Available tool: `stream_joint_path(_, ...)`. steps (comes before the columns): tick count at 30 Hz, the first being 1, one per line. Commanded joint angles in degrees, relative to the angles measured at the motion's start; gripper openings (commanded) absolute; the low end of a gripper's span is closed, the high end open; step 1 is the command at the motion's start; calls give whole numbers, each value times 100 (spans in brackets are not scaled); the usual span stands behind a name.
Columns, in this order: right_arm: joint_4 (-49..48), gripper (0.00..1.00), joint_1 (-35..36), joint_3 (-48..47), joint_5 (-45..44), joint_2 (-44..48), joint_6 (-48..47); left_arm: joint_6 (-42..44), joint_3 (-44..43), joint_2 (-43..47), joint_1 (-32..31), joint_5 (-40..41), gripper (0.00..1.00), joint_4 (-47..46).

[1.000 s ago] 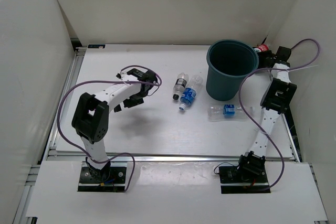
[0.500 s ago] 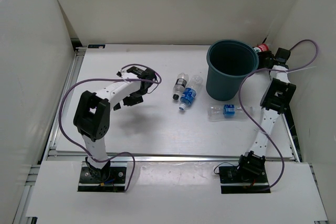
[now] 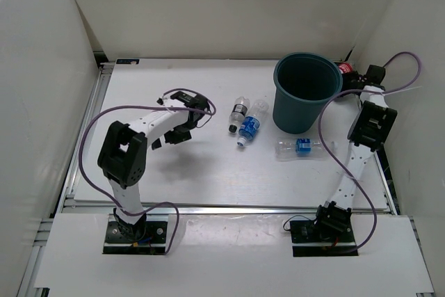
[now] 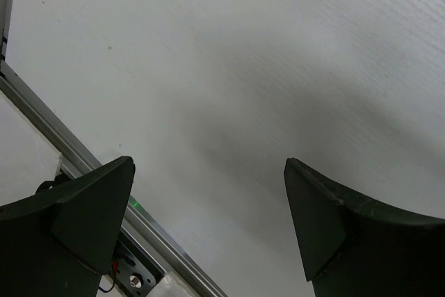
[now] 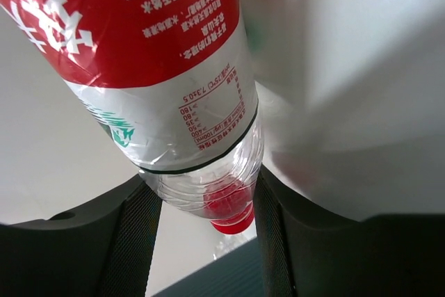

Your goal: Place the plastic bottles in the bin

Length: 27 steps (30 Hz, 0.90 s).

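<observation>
Edging slightly closer to the bin (image 3: 300,115) than a second ago, the outstretched right gripper (image 3: 352,75) clamps the red-labelled bottle (image 3: 343,68) low beside its wall, while the left gripper (image 4: 208,196) hangs spread above the table (image 3: 222,172).

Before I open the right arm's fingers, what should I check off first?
1. Grip: right gripper clamps the red-label bottle: ok.
2. Bottle over the bin opening: not ok, it is low beside the bin's right side.
3. Bin upright: ok.
4. Other arm: left gripper open, empty: ok.
5. Rest binned: not ok. The dark-label bottle, middle blue-label bottle and near blue-label bottle lie on the table.
</observation>
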State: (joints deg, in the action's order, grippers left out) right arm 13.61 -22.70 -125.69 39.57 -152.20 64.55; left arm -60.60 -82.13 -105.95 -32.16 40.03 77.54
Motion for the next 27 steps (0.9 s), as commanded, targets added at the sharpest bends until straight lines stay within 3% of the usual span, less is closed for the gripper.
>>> stream_joint_path(1,721,1,-235,159,-99,305,-513,-145,109,417,-185,31,100,394)
stream_joint_path(11,1513,0,-455,-61,147,647,-1742,-383,232,760,-343,-22,100,394)
stream_joint_path(27,2225,0,-455,-79,314,1192,-2922,-488,232,866,-721,31,100,394)
